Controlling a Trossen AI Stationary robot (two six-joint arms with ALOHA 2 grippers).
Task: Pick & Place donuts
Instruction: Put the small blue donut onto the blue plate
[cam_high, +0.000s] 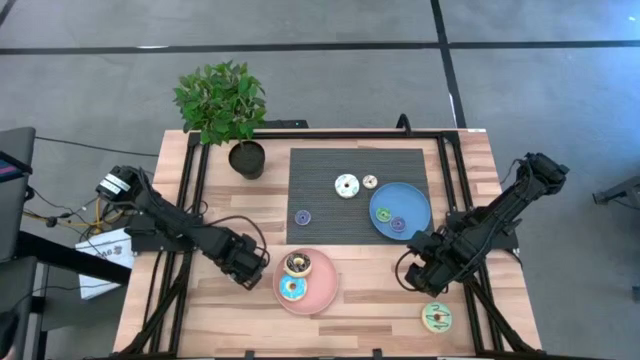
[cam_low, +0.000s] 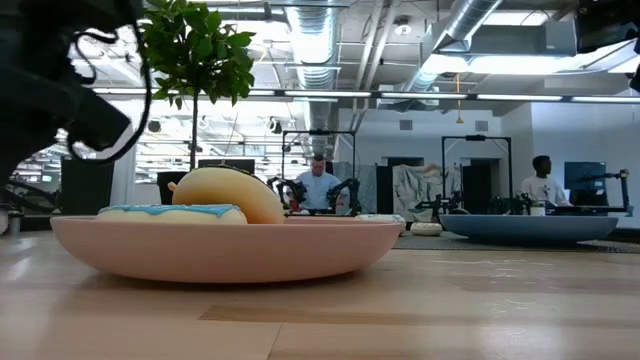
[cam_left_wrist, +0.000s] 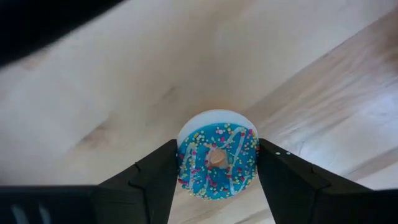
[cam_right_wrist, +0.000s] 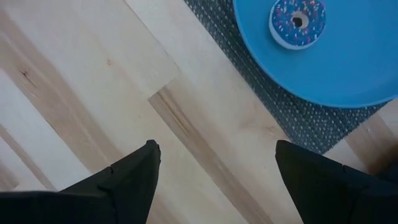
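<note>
Blue donut clamped between left end effector fingers

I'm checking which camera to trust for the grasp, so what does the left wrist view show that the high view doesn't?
Only the left wrist view: a blue sprinkled donut pinched between the left gripper's fingers. Only the high view: the pink plate holding a brown donut and a light-blue donut, the blue plate, the plant, and the right gripper, open. Both: the wooden table and the left gripper.
</note>
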